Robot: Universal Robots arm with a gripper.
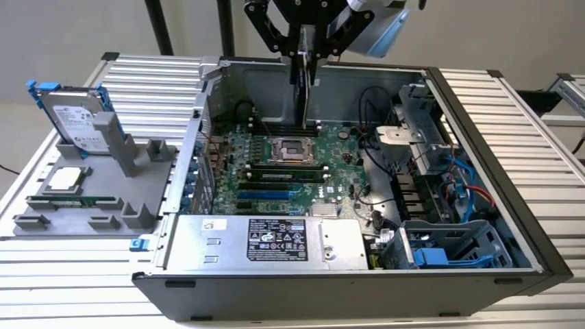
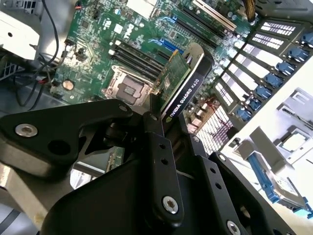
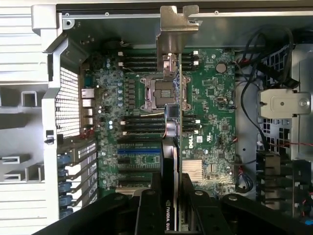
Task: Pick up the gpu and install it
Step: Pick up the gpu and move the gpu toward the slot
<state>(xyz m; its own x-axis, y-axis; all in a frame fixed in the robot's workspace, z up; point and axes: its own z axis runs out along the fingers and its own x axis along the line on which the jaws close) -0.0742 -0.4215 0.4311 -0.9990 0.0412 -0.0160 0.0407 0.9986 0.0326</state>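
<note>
Showing the gripper [image 1: 306, 53] clamped on the gpu [image 1: 305, 92] above the open computer case [image 1: 366, 291] in the exterior view. The card hangs from the fingers with its long axis near level, clear of the motherboard [image 1: 352, 175] and not yet seated. In both wrist views the fingers press on its two faces: the black cooler [image 2: 191, 81] on one side, the green board on the other. In the first wrist view the gpu [image 3: 176, 147] appears edge-on, with its silver end bracket [image 3: 177, 22] at the end farthest from the gripper [image 3: 171, 198].

Hazards, as judged from this pose:
- The card hangs over the CPU socket [image 3: 163, 93] and memory slots [image 3: 142, 125], not over the blue expansion slot [image 3: 139, 155]. A descent from here would drive the card's lower edge into the socket, which looks uncovered.
- The contact edge leads, turned down toward the board. Any re-orientation inside the case could swing the card against the rear slot grille [image 3: 66, 103] or the black cables [image 3: 249, 83].
- The grip lies near the middle of a short card. Sideways contact could lever it out of line or out of the fingers.
- A small angular error at the slot would jam the contact edge instead of seating it.
</note>
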